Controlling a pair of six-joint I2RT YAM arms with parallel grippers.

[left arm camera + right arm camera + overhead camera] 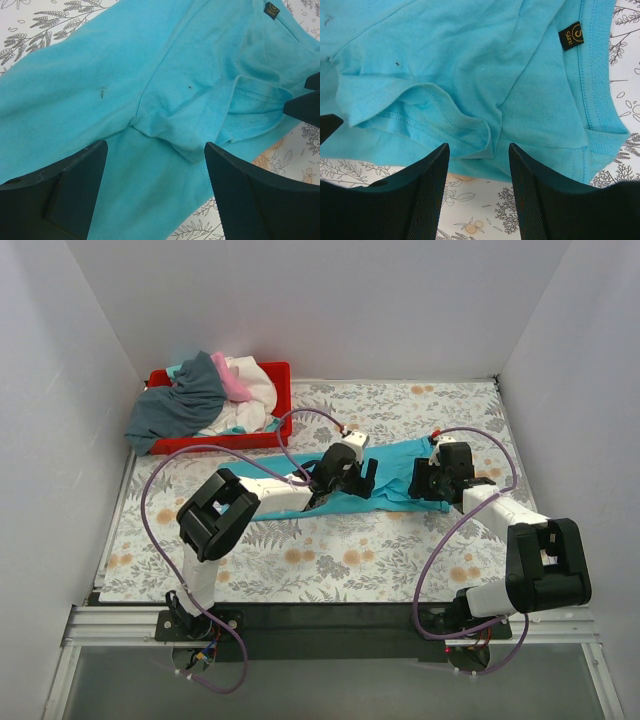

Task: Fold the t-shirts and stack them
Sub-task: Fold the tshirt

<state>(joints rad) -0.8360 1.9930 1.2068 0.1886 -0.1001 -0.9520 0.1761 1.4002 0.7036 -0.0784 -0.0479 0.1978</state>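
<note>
Bright turquoise cloth t-shirt flat on the floral-print counter, long axis running left to right, collar and size label at the right end. Left hand over the mid-body, fingers spread wide, grasping nothing. Right hand at the collar end by the near edge, fingers parted, likewise released. Rumpled sleeve between the two, nearer the right. Probably a fold along that axis next. Far left: red plastic tray heaped with a slate grey shirt, a white shirt and a pink shirt, all unfolded.
</note>
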